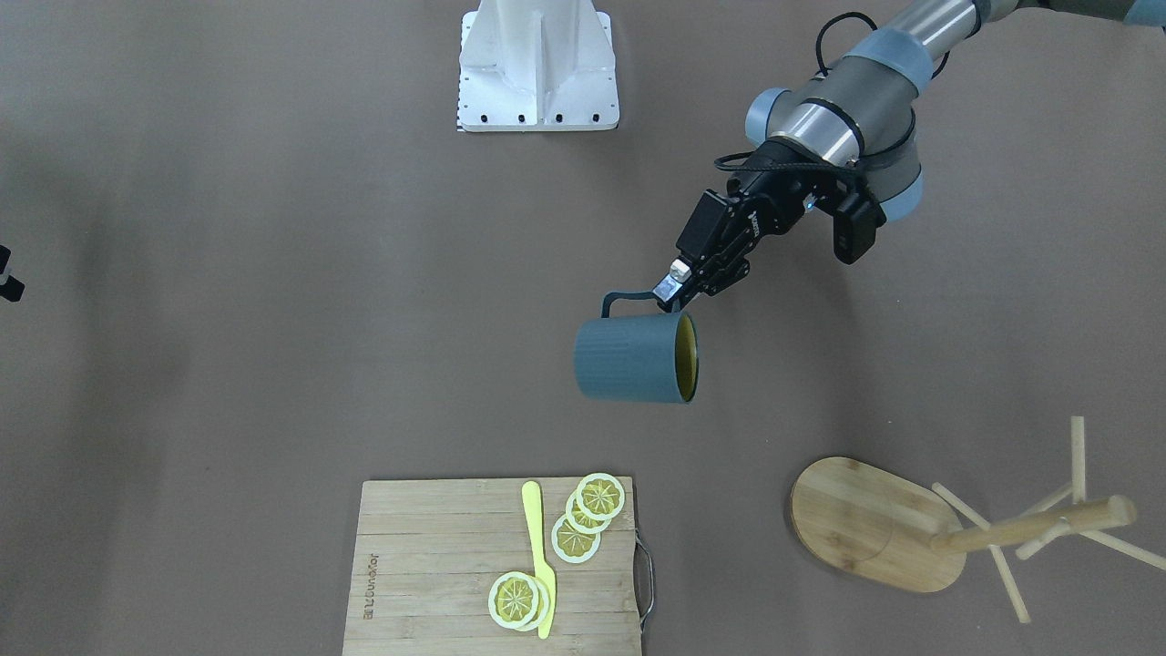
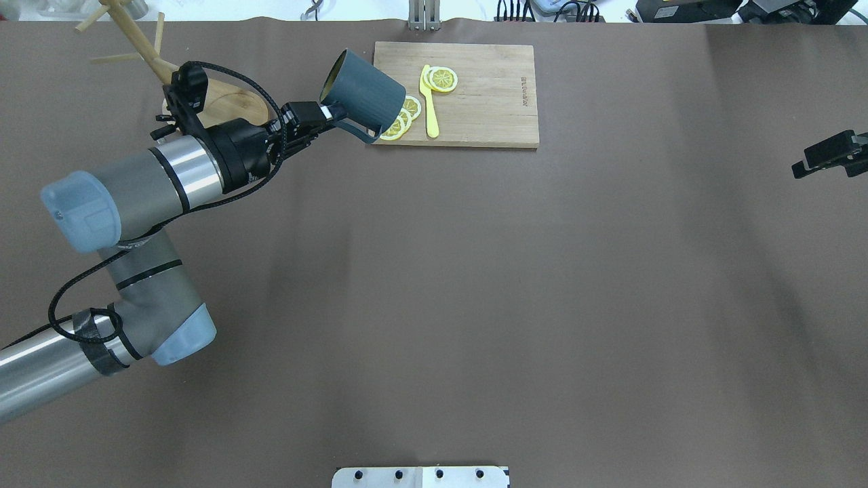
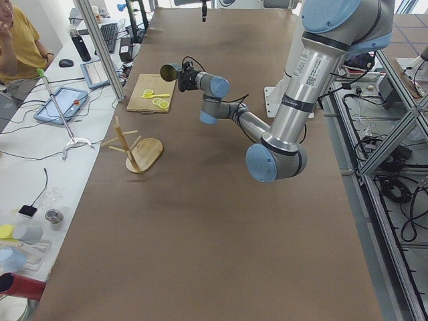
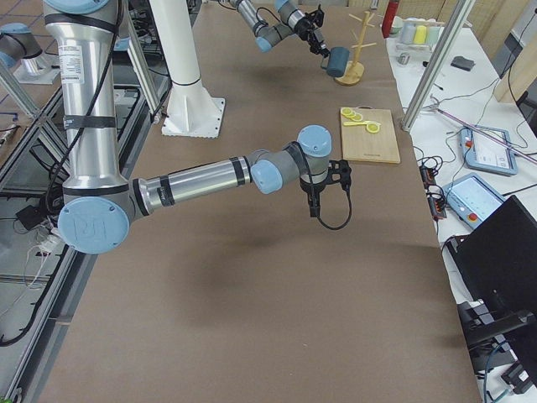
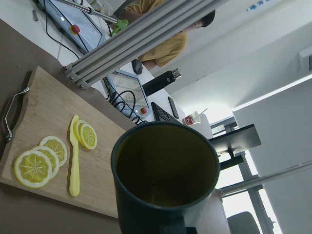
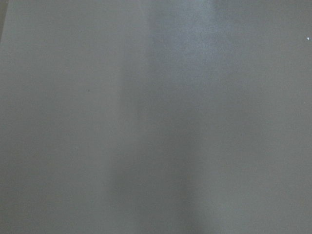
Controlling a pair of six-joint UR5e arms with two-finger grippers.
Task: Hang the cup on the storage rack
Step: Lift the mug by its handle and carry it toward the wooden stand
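Right pincer [image 2: 814,161] cut by edge; grip open and empty.

Robotics lab, no question: grey-and-silver jointed robot arms [image 4: 193,180] reach over a long brown-covered table [image 2: 475,285], with a white metal pedestal [image 1: 537,64] at its edge. Silver aluminium frame posts [image 3: 100,50] line the side. White benches [image 3: 27,144] carry blue-grey teach pendants [image 3: 63,101] and black cables [image 3: 394,187], and a yellow-shirted operator [image 3: 17,40] sits by.
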